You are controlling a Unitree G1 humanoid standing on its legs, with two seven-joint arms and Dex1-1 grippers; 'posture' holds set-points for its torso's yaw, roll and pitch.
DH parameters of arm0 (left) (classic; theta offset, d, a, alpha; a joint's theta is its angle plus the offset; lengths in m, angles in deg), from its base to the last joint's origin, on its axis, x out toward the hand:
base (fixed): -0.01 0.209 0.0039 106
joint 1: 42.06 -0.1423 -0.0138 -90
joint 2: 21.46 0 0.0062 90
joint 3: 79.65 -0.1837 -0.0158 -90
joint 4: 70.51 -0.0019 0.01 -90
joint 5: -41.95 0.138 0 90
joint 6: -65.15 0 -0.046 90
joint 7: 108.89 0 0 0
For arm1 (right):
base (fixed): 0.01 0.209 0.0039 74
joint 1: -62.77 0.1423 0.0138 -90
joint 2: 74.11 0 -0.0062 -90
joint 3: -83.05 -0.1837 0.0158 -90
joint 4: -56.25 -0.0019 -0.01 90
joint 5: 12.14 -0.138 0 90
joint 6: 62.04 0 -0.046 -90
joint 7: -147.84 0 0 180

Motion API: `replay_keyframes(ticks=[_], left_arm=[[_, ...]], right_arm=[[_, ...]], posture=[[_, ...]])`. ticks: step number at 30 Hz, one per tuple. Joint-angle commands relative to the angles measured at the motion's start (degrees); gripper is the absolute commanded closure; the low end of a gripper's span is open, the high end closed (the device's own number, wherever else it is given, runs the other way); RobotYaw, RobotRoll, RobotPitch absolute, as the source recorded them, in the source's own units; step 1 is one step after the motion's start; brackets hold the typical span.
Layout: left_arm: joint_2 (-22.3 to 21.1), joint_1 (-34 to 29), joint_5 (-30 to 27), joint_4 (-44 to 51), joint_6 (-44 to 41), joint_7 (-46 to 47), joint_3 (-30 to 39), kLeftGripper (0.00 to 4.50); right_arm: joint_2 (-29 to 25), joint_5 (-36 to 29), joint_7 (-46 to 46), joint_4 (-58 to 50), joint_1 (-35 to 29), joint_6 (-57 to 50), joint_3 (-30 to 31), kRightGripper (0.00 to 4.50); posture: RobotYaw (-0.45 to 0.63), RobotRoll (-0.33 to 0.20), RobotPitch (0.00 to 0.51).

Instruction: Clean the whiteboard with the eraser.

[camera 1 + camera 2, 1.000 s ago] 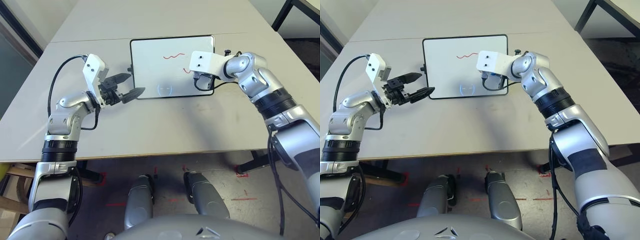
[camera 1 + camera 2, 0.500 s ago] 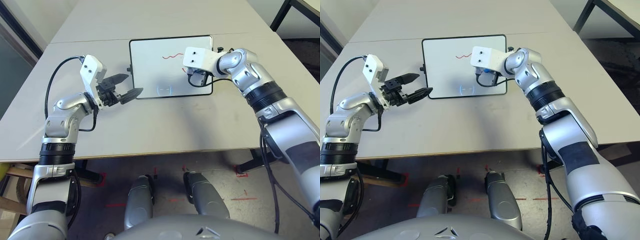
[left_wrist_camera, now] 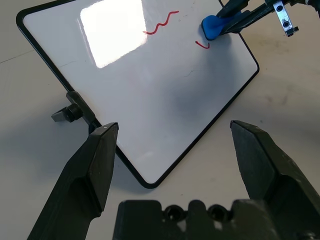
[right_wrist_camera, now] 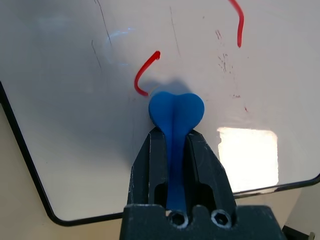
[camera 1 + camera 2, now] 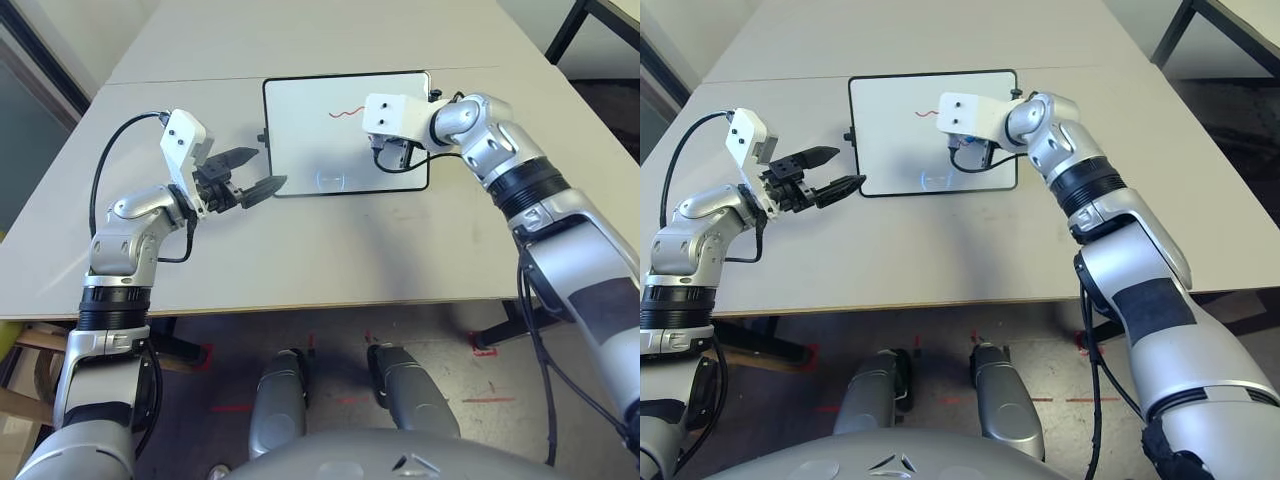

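Right end effector [image 4: 175, 145]: clenched on the eraser [image 4: 176, 112], both black fingers pinching its narrow middle, the rounded blue end sticking out past the fingertips.
Eraser: pressed against the whiteboard [image 5: 310, 130], just beside a short red hook mark [image 4: 144, 75], toward the board's right part as seen from the head.
Left end effector [image 5: 252, 172]: released, its two black fingers spread wide and holding nothing, hovering by the board's left near corner, next to the small black side knob [image 3: 67, 112].
Whiteboard: lies flat on the worktop [image 5: 330, 250], black frame with rounded corners, ahead of the robot and between the two arms.
Marks: a red squiggle [image 5: 346, 113] in the upper middle of the board; the red hook sits close to the eraser; a second red stroke [image 4: 239, 22] shows farther along in the right wrist view.
Worktop: pale grey, a seam running across it behind the board.
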Motion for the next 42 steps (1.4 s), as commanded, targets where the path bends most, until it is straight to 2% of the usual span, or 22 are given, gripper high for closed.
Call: replay_keyframes(ticks=[1,9,17,34,42], left_arm=[[0.2,0.1,0.2,0.0,0.2,-0.2,-0.3,0.00],[0.2,0.3,0.3,-0.4,0.4,-0.4,-0.4,0.00],[0.2,0.3,0.3,-0.4,0.4,-0.4,-0.4,0.00],[0.2,-0.5,0.1,0.4,0.2,0.2,0.0,0.00],[0.3,-0.7,0.1,0.7,0.2,0.3,0.1,0.00]], right_arm=[[-1.8,1.4,-0.5,0.5,-2.6,-1.4,0.4,4.27],[-3.0,0.9,-2.0,-1.4,-4.1,-2.5,0.1,4.28],[0.5,0.3,-2.0,-1.6,-2.5,-3.8,0.1,4.28],[7.7,0.6,1.3,4.9,2.7,-2.9,-0.1,4.28],[9.3,0.6,2.4,7.8,4.4,-1.7,-0.2,4.28]], posture=[[-0.17,0.000,0.139],[-0.18,0.000,0.138],[-0.17,0.000,0.141],[-0.15,0.000,0.144],[-0.15,0.000,0.143]])
